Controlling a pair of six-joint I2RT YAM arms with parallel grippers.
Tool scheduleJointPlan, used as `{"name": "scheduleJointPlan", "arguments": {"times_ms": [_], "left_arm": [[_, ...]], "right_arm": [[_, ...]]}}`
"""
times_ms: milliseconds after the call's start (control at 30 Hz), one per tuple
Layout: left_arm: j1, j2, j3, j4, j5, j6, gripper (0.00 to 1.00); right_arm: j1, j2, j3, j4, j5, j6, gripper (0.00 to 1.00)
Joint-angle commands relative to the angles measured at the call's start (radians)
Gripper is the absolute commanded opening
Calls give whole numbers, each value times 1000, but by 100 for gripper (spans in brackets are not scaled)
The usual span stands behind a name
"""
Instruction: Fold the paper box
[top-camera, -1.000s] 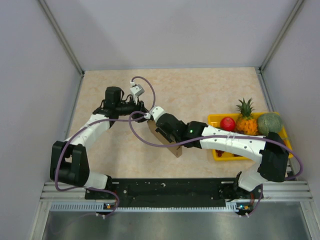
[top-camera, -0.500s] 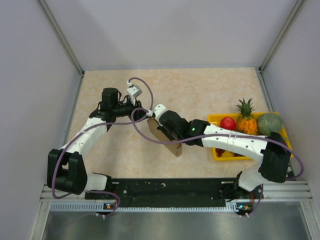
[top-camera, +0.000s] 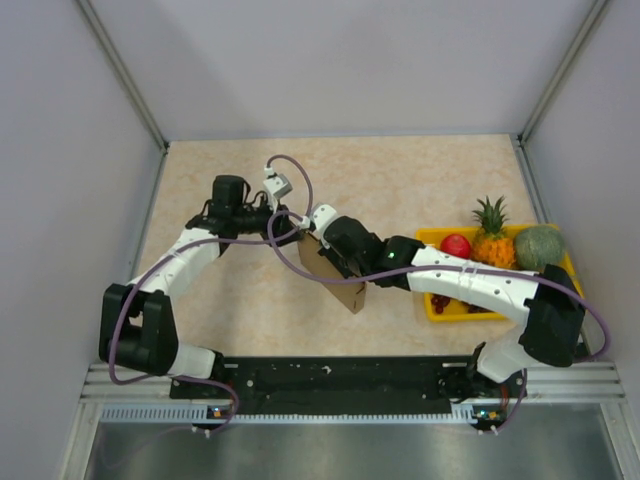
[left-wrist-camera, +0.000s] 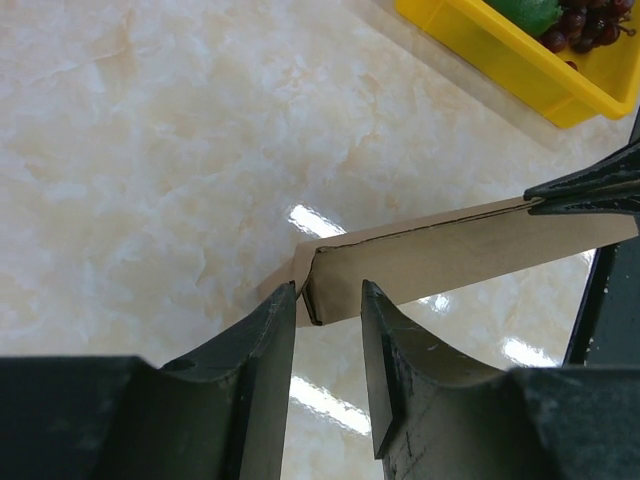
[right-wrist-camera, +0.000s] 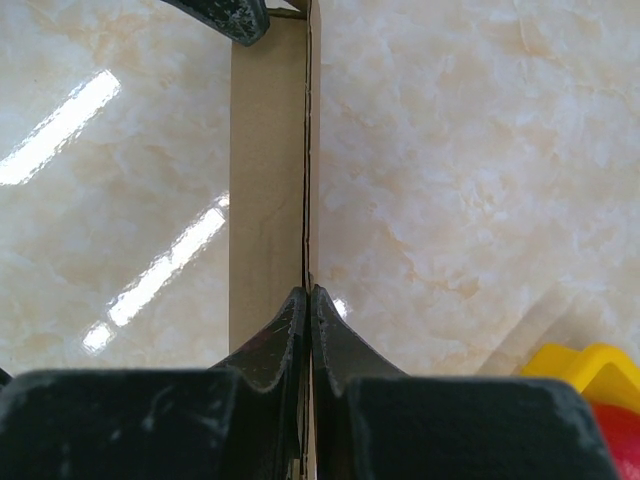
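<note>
The paper box (top-camera: 340, 280) is a flat-folded brown cardboard piece held on edge above the table. My right gripper (top-camera: 328, 250) is shut on its thin upper edge; in the right wrist view the fingertips (right-wrist-camera: 308, 296) pinch that edge and the panel (right-wrist-camera: 265, 180) runs away from them. My left gripper (top-camera: 292, 230) is at the box's far end. In the left wrist view its jaws (left-wrist-camera: 330, 288) stand apart, straddling the folded end of the box (left-wrist-camera: 440, 255), with the left fingertip (left-wrist-camera: 285, 305) against a flap edge.
A yellow fruit tray (top-camera: 440, 305) sits at the right with a pineapple (top-camera: 490, 235), a red apple (top-camera: 456, 247), a green melon (top-camera: 538, 245) and grapes. Its corner shows in both wrist views (left-wrist-camera: 500, 60) (right-wrist-camera: 590, 370). Grey walls enclose the marble tabletop (top-camera: 400, 180).
The left gripper's jaws have narrowed around the box's end, and the left arm shifted slightly left, then back to the right. The right gripper has kept its hold.
</note>
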Motion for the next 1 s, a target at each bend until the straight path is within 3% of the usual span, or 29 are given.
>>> {"name": "scheduleJointPlan", "arguments": {"times_ms": [0,167,600,767,833,967], "left_arm": [[-13,6,41,46,-59,17,39],[-13,24,76,30,-122,17,42],[-26,75,105,-36,-16,55,35],[-34,52,96,-33,-39,39,12],[-45,38,82,-23,-63,23,10],[-72,-14,32,2,-120,-3,6]], "right_arm": [[-1,-1,-27,-19,-55,-3,0],[-1,2,-24,-19,-57,-3,0],[-1,2,-27,-19,-52,-6,0],[-2,2,-25,-19,-31,23,0],[-7,-2,-18,-29,-18,50,0],[-19,-24,-2,-63,-21,147,15]]}}
